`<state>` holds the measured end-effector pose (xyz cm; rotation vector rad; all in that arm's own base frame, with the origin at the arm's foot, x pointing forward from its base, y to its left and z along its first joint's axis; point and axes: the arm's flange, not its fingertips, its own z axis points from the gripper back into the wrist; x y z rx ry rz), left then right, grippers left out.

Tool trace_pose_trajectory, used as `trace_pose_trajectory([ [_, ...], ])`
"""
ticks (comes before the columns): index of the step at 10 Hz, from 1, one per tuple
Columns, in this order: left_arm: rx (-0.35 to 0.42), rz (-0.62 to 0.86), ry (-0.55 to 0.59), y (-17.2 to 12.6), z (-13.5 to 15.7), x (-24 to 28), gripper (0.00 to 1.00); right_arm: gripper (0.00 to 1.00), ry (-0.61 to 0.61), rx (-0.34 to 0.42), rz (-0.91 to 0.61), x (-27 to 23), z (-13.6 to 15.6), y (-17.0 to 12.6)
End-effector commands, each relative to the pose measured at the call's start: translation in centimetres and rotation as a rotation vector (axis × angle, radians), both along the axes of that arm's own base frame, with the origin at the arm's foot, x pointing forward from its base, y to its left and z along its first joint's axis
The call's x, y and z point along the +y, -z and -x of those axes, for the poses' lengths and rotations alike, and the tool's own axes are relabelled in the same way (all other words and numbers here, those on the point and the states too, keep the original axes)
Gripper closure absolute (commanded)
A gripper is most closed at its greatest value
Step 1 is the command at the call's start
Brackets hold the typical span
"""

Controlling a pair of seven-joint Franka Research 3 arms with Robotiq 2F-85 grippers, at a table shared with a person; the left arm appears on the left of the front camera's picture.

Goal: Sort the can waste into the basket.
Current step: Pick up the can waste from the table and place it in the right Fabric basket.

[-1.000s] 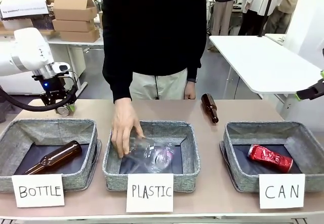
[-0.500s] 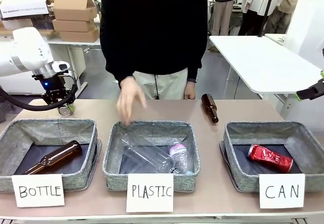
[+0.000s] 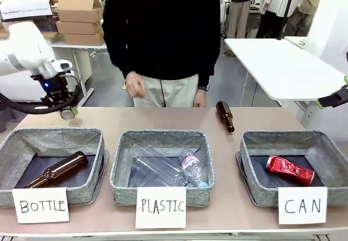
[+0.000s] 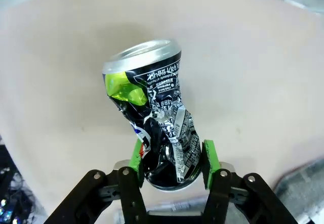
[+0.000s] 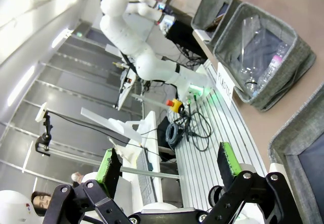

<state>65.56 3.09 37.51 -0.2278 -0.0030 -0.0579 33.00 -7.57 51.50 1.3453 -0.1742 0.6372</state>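
In the front view the left gripper hangs over the far left corner of the table, behind the BOTTLE basket, clamped on the black can. The CAN basket sits at the opposite end, so the carry has to run rightward along the whole row, past the PLASTIC basket. The right gripper, at the right edge, is nearer that basket. The CAN basket already holds the red can, lying on its side. The BOTTLE basket holds one brown bottle and the PLASTIC basket holds clear bottles. A loose bottle lies on the table beyond the gap between the last two baskets. In the left wrist view the green pads pinch the black can's crushed lower half. Its long axis runs out along the fingers, leaning a little, silver top away from the wrist, bare table beyond. In the right wrist view the right gripper's fingers stand wide apart with nothing between them.
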Motion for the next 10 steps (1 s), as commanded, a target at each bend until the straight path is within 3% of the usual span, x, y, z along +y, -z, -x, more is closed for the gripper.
trace_pose_trajectory([
  [1, -0.055, 0.172, 0.041, -8.4, 8.2, 0.9, 1.0, 0.0, -0.004, -0.025, 0.007, 0.0, 0.1, 0.2],
  [2, -0.084, 0.204, 0.073, -10.6, 11.4, 1.1, 1.0, 0.0, -0.004, -0.025, 0.007, 0.0, 0.1, 0.2],
  [4, -0.028, 0.251, 0.173, -13.0, 16.8, 1.4, 1.0, 0.0, -0.004, -0.025, 0.007, 0.0, 0.1, 0.2],
  [5, -0.047, 0.259, 0.297, -14.2, 20.3, 1.6, 1.0, 0.0, -0.004, -0.025, 0.007, 0.0, 0.1, 0.2],
  [8, -0.121, 0.162, 0.48, -15.9, 29.5, 1.5, 1.0, 0.0, -0.004, -0.025, 0.007, 0.0, 0.1, 0.2],
  [9, -0.076, 0.077, 0.413, -15.2, 30.7, 1.3, 1.0, 0.0, -0.004, -0.025, 0.007, 0.0, 0.1, 0.2],
  [10, -0.074, 0.204, 0.409, -16.1, 26.9, 1.5, 1.0, 0.0, -0.004, -0.025, 0.007, 0.0, 0.1, 0.2],
])
